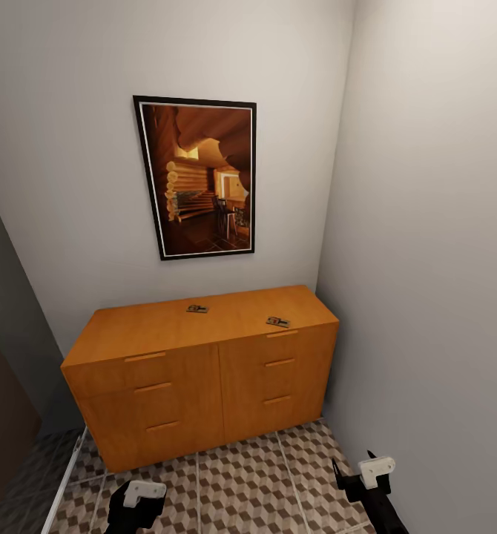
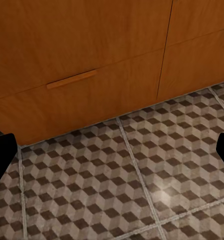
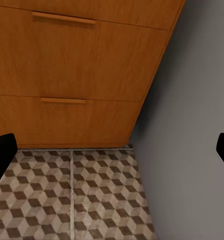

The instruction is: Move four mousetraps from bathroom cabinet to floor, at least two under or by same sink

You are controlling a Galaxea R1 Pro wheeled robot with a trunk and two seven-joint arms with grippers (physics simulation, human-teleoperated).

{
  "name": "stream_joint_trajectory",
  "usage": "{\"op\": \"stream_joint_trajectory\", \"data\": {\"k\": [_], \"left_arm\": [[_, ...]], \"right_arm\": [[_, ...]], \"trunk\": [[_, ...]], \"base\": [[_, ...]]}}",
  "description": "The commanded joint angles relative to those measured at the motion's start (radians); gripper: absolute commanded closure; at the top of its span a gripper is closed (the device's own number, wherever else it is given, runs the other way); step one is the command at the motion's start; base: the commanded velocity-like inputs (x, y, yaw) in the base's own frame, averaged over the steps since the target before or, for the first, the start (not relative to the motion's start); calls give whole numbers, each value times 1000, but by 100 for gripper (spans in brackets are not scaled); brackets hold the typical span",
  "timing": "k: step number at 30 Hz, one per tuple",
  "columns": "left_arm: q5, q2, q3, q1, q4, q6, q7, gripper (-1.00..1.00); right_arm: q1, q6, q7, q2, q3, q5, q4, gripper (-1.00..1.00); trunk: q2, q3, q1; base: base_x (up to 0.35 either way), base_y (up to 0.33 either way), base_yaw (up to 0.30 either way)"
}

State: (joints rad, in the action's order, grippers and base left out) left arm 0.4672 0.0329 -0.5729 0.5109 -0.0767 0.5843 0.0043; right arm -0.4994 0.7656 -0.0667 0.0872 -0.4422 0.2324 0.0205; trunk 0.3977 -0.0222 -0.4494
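Robot facing the cabinet, both grippers empty, two traps already taken.

The left gripper (image 1: 136,504) and right gripper (image 1: 361,475) are hanging low with black fingers (image 2: 1,150) spread wide, gripping nothing, over the bathroom floor (image 2: 142,175) of matt cube-patterned brown, beige and white tiles. Ahead, the wide orange-brown wooden cabinet (image 1: 204,371) with smooth drawer fronts is carrying two tiny flat wooden mousetraps (image 1: 197,308) on its top, the second (image 1: 278,322) near the right front edge; by my reckoning, collecting is about half done.
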Motion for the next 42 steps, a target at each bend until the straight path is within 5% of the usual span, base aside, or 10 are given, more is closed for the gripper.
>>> {"op": "stream_joint_trajectory", "data": {"k": [1, 35, 42], "left_arm": [[5, 0, -8, 1, -3, 5, 0, -100], [5, 2, -8, 1, -3, 3, 1, -100], [5, 1, -8, 1, -3, -48, 2, -100]], "right_arm": [[-1, 1, -7, 0, -9, 2, 0, -100], [-1, -1, -24, 3, -5, 0, 27, -100], [-1, -142, -106, 8, -6, -1, 173, -100]], "trunk": [[2, -2, -1], [2, -2, -1], [2, -2, -1]], "base": [[0, 0, 0], [0, 0, 0], [0, 0, 0]]}}
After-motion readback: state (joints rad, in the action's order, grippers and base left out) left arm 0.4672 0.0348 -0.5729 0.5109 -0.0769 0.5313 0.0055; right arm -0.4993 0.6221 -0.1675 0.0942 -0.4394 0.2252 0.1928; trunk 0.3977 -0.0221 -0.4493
